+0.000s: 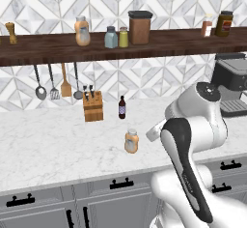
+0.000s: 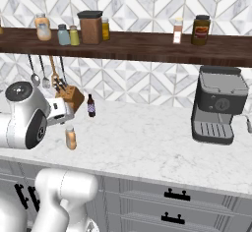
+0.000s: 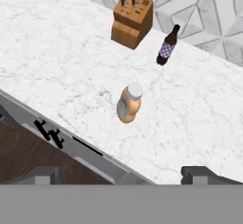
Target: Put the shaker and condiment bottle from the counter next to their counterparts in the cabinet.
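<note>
The condiment bottle [image 1: 131,141] [image 2: 71,137] [image 3: 129,104], squat and orange-tan with a pale cap, stands upright on the white marble counter [image 1: 58,145]. My gripper [image 3: 122,174] hovers open over the counter's front edge, short of the bottle and holding nothing. Up on the dark wooden cabinet shelf [image 1: 48,48] [image 2: 147,46], the pale blue-grey shaker [image 1: 111,37] [image 2: 63,35] stands beside its yellow-green counterpart [image 1: 123,37] [image 2: 74,36]. The counterpart orange-tan bottle [image 1: 82,30] [image 2: 43,27] stands further left on the shelf.
A knife block [image 1: 93,106] [image 3: 133,19] and a slim dark bottle [image 1: 122,107] [image 3: 167,46] stand behind the condiment bottle. A brown canister [image 1: 140,27] is on the shelf right of the shakers. Utensils [image 1: 53,84] hang below the shelf. A coffee machine [image 2: 219,103] is at the right.
</note>
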You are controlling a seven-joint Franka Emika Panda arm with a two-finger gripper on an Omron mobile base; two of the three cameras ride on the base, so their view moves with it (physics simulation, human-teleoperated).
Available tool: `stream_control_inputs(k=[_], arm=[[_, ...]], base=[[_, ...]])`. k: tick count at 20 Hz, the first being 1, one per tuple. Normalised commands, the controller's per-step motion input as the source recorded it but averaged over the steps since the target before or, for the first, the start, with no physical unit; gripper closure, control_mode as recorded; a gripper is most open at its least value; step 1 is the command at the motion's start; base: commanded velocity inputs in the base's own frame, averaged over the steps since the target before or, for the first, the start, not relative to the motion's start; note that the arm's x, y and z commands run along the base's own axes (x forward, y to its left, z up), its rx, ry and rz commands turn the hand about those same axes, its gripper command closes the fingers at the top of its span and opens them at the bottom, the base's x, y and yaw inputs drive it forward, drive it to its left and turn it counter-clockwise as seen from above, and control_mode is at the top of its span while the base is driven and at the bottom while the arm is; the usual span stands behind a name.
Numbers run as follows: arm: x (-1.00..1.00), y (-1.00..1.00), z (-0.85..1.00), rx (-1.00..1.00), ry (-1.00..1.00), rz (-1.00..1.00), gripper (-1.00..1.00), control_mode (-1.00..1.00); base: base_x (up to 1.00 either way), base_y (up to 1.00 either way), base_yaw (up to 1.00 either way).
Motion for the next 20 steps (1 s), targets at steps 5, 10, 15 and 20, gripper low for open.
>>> stream_control_inputs(k=[5,10,15,20], arm=[[0.0,0.2,-0.21,-0.01,0.0,0.0,-1.0,-1.0],[0.0,0.09,-0.29,0.0,0.0,0.0,-1.0,-1.0],[0.14,0.0,-0.22,0.0,0.0,0.0,-1.0,-1.0],[0.35,0.0,-0.06,0.0,0.0,0.0,-1.0,-1.0]], base=[[0.0,0.0,0.0],[0.0,0.0,0.0],[0.0,0.0,0.0],[0.0,0.0,0.0]])
